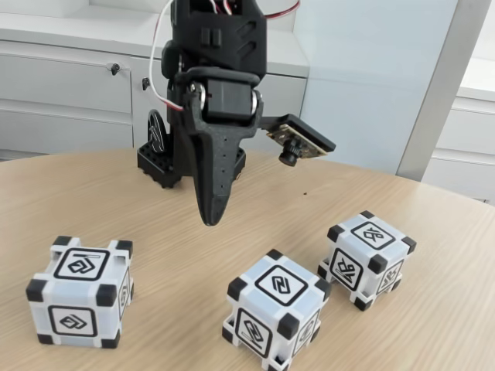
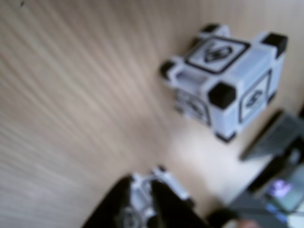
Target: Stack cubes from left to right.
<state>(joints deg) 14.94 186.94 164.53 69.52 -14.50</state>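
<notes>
Three white cubes with black corners and glyph faces stand apart on the wooden table [image 1: 155, 232] in the fixed view: the left cube [image 1: 80, 292], the middle cube [image 1: 275, 307] and the right cube [image 1: 366, 259]. My black gripper [image 1: 209, 219] hangs point-down above the bare table, behind and between the left and middle cubes. Its fingers are shut with nothing in them. The blurred wrist view has one cube [image 2: 228, 80] at upper right. A second cube [image 2: 164, 183] is partly hidden behind the gripper [image 2: 147, 209] at the bottom edge.
The arm's black base [image 1: 164, 164] stands at the back of the table. White cabinets [image 1: 69, 85] and a white wall panel [image 1: 371, 69] lie beyond the curved far edge. Dark blurred shapes [image 2: 278, 142] sit at the right of the wrist view.
</notes>
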